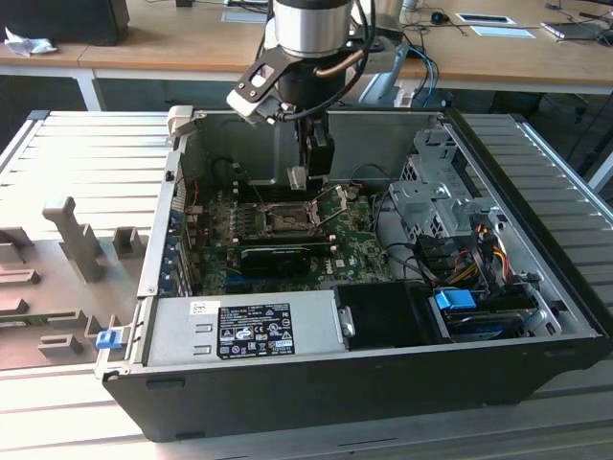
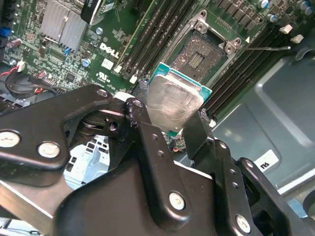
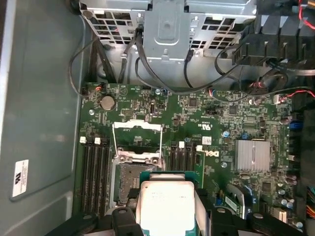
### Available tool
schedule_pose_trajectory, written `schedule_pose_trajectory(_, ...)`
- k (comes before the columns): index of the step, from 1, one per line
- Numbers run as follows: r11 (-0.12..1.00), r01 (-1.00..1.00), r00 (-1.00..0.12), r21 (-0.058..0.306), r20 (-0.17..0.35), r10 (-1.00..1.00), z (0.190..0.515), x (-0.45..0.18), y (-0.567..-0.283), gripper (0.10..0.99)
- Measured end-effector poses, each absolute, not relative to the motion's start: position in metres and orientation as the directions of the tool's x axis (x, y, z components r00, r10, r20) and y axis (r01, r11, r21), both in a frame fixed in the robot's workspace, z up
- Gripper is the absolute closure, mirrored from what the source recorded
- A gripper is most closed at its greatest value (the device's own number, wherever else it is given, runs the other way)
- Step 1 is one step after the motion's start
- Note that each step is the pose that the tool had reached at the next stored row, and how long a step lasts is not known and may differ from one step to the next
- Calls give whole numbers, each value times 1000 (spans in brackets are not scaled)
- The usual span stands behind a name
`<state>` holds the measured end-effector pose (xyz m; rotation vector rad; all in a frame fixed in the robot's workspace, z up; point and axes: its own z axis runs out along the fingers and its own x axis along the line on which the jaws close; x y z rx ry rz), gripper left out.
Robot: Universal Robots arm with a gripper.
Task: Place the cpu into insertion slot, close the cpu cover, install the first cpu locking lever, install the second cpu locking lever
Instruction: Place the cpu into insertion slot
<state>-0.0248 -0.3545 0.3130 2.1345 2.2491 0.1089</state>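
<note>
cpu (image 2: 173,103): silvery-grey metal top with a dull smeared sheen, pale greenish edges.
insertion slot (image 2: 196,55): dark, finely speckled square with a silvery metal rim.
cpu cover (image 3: 137,126): silvery frame.
gripper (image 2: 165,114): black links with silver screw heads.
circuit board (image 3: 197,113): dark green, dotted with small parts and white print.
heat sink (image 3: 253,155): silver-grey with fine parallel ribs.
power supply (image 1: 244,326): light grey, with a black label bearing white marks.
table (image 1: 86,153): pale grey, ribbed in parallel lines.
clip (image 1: 456,300): bright blue.
</note>
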Motion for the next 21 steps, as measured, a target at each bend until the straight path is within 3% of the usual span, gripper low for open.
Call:
schedule_pose_trajectory(6,35,996,-36,78,20,999,292,-32,-339,561)
schedule_pose_trajectory(21,47,996,-49,78,20,999,261,-41,-332,561)
